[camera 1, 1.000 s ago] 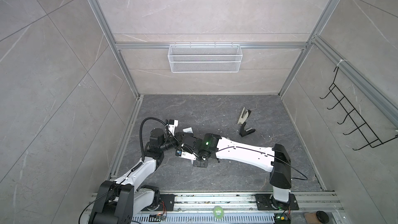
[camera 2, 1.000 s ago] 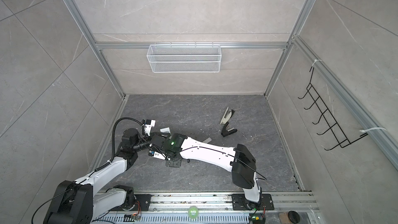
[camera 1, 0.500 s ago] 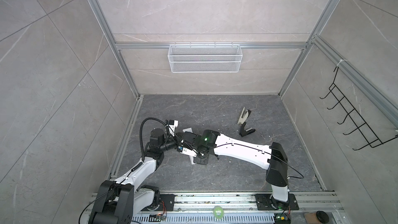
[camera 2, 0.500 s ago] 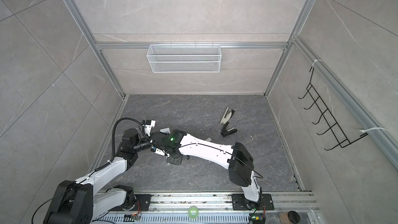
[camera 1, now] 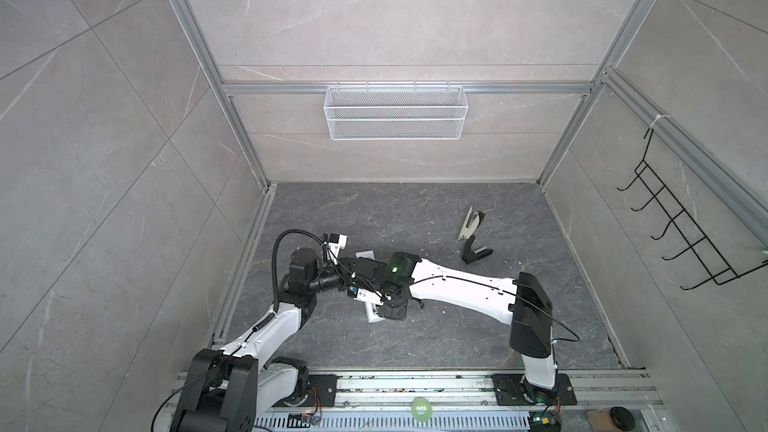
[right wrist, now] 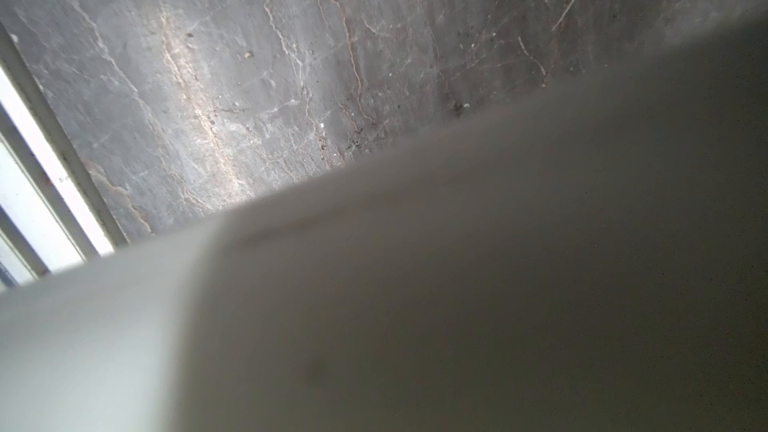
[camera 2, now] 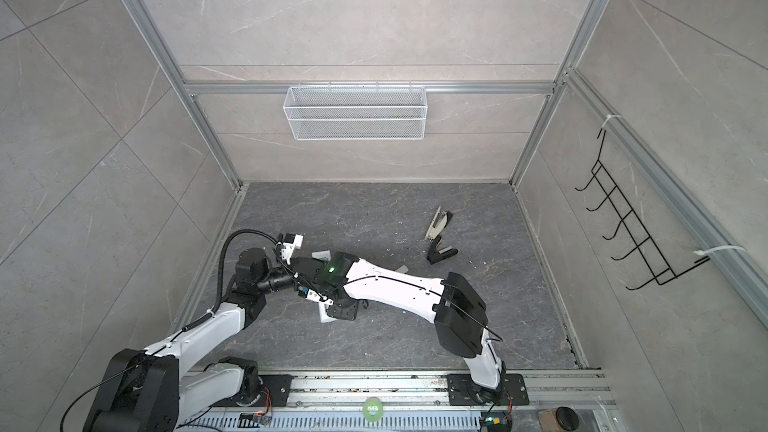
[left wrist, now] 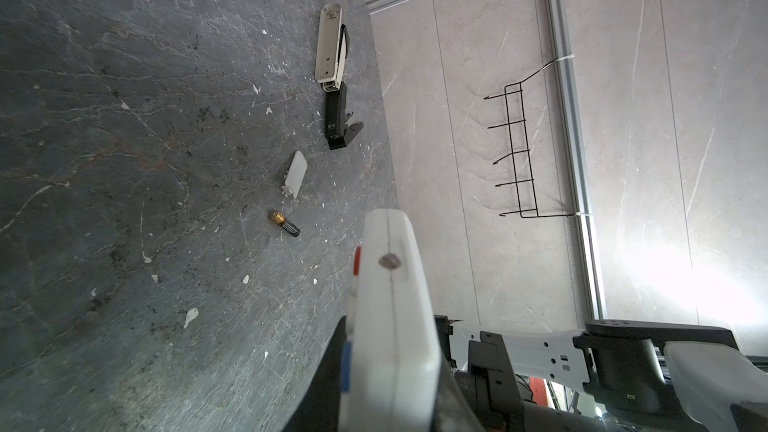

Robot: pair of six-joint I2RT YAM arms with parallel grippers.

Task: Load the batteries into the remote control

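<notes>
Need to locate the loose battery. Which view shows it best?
Left wrist view: the battery lies unobstructed on the floor, gold end showing. In both top views I cannot find it; the right wrist view shows only floor and blur.

No writing is legible: a pale mark on the stapler (left wrist: 335, 124) and the print on the battery (left wrist: 284, 223) are too small to read.

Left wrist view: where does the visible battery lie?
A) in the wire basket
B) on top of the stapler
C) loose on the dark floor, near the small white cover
C: the battery lies on the floor close to the white cover, outside the remote control.
</notes>
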